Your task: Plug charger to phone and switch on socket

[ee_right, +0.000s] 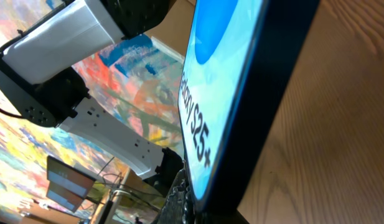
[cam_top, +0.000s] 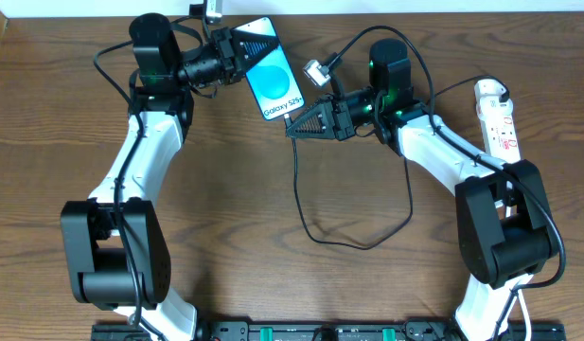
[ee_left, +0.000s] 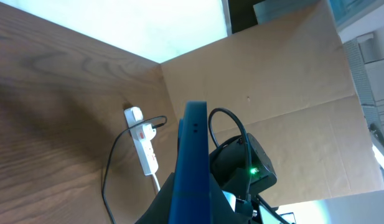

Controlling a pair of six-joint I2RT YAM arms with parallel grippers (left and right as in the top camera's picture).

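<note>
Phone (ee_right: 223, 62) in left jaws; right jaws hold charger (cam_top: 297, 185) beside it.

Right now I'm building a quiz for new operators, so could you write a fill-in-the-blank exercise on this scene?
1. The phone, in the left gripper, has a ___ screen.
2. Its dark text reads Galaxy ___.
3. The right gripper holds the charger, a thin ___ cable.
4. The socket lies beside the ___ arm.
Missing words: blue; S25; black; right.
</note>
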